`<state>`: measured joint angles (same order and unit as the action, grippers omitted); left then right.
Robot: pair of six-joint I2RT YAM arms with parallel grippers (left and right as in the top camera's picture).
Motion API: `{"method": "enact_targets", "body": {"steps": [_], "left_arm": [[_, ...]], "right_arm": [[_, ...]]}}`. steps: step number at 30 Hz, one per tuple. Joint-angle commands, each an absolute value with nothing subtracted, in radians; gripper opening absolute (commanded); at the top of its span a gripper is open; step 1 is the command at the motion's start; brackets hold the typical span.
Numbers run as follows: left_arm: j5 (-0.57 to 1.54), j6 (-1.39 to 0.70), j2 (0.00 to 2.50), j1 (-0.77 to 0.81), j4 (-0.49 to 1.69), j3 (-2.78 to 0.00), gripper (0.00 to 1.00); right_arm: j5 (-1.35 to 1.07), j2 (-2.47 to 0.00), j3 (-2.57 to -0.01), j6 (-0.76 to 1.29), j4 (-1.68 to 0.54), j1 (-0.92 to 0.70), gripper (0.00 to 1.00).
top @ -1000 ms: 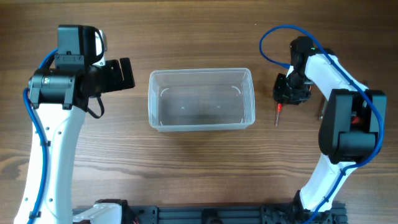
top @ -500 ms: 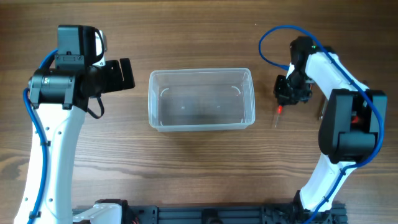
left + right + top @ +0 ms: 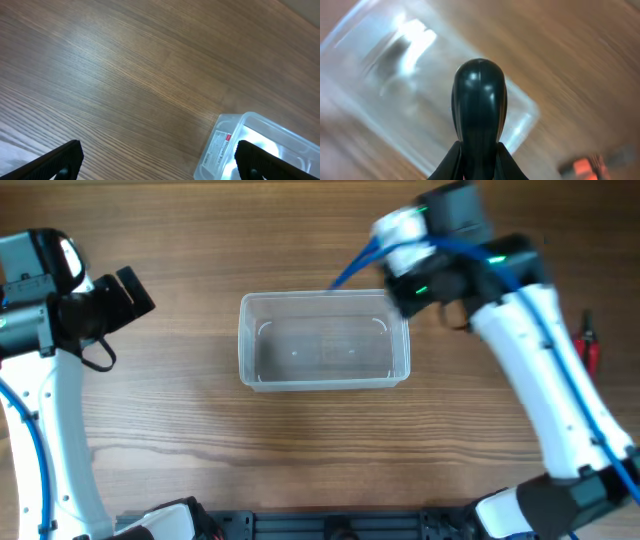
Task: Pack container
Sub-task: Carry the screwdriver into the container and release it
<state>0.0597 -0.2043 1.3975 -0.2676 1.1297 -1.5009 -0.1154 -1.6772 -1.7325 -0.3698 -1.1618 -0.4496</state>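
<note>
The clear plastic container (image 3: 322, 381) stands mid-table and looks empty. My right gripper (image 3: 412, 288) hangs blurred over the container's far right corner. In the right wrist view its fingers (image 3: 479, 155) are shut on a tool's black rounded handle (image 3: 479, 100), with the container (image 3: 380, 90) blurred behind. The rest of the tool is hidden. My left gripper (image 3: 132, 293) is open and empty, left of the container. In the left wrist view its fingers (image 3: 160, 160) are spread wide over bare wood, with a container corner (image 3: 225, 145) at the lower right.
A red-handled tool (image 3: 590, 348) lies at the far right edge of the table. Another tool, nearer the container, shows as a red blur (image 3: 584, 166) in the right wrist view. The table is wood grain all round the container.
My right arm has lifted the black-handled tool from the table right of the container and swung it left, over the container's far right corner. My left arm has drawn back to the left.
</note>
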Motion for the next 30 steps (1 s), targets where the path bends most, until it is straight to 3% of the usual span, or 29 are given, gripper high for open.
{"method": "enact_targets", "body": {"steps": [1,11,12,13,14,22,25,26,28,30], "left_arm": [[0.109,-0.218,1.400,-0.271,1.128,-1.505,1.00],[0.108,-0.217,1.400,-0.271,1.135,-1.505,1.00],[0.108,-0.217,1.400,-0.271,1.135,-1.505,1.00],[0.108,-0.217,1.400,-0.271,1.135,-1.505,1.00],[0.108,-0.217,1.400,-0.271,1.135,-1.505,1.00],[0.108,-0.216,1.400,-0.271,1.135,-1.505,1.00],[0.108,-0.217,1.400,-0.271,1.135,-1.505,1.00],[0.108,-0.217,1.400,-0.271,1.135,-1.505,1.00],[0.108,-0.217,1.400,-0.271,1.135,-1.505,1.00],[0.108,-0.217,1.400,-0.271,1.139,-1.505,1.00]], "right_arm": [[-0.159,-1.781,-1.699,-0.715,-1.155,-0.558,0.05],[-0.223,-2.120,-1.698,-0.694,-1.041,-0.611,0.07],[-0.228,-2.138,-1.698,-0.667,-1.040,-0.611,0.16],[-0.227,-2.146,-1.698,-0.641,-1.040,-0.611,0.32],[-0.227,-2.149,-1.698,-0.619,-1.040,-0.611,0.36],[-0.215,-2.025,-1.809,-0.456,-1.132,-0.608,0.51],[-0.059,-1.874,-1.923,-0.299,-1.150,-0.577,0.55],[0.034,-1.829,-1.946,-0.192,-1.131,-0.553,0.70],[0.181,-1.750,-1.960,0.040,-1.091,-0.481,0.88],[0.212,-1.698,-1.959,0.260,-1.082,-0.358,0.87]]}}
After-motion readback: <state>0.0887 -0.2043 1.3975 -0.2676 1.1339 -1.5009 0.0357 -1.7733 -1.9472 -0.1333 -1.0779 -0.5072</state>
